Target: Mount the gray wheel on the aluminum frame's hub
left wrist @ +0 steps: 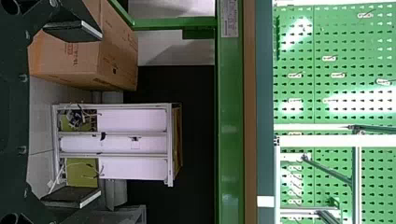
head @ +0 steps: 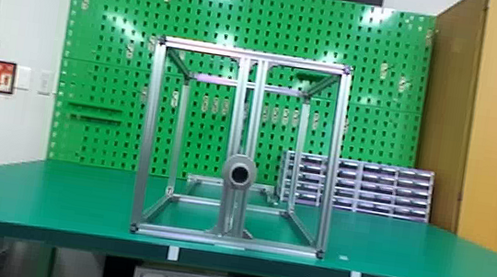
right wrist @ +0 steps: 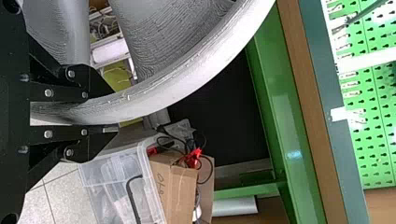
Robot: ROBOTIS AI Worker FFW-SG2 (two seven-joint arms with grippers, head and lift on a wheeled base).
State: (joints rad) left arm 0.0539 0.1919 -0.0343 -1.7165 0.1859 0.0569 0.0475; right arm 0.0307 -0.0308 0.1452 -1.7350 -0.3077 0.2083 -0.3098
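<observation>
The gray wheel (right wrist: 168, 88) was in the right gripper (right wrist: 109, 109), whose two fingers were clamped on its rim, one at each side of it. Only a part of the wheel could be seen, with its curved rim and its broad spokes. It was held in front of the table (head: 67, 198), away from the hub (head: 240, 161).

The hub was bare, a round gray piece with a dark hole in its middle, and it was fixed on the two close upright bars at the middle of the frame (head: 149, 135). The frame stood upright on the table, near the front edge.

The left gripper (left wrist: 101, 114) was empty, and its fingers were wide apart. Beyond them, lower than the table top, there were a cardboard box (left wrist: 84, 60) and a metal rack (left wrist: 170, 144) with white panels.

Near the right gripper, also low down, a clear plastic bin (right wrist: 116, 186) was beside an open carton (right wrist: 175, 182). Behind the frame were the drawers (head: 356, 188), on the right, and the green pegboard (head: 213, 19).
</observation>
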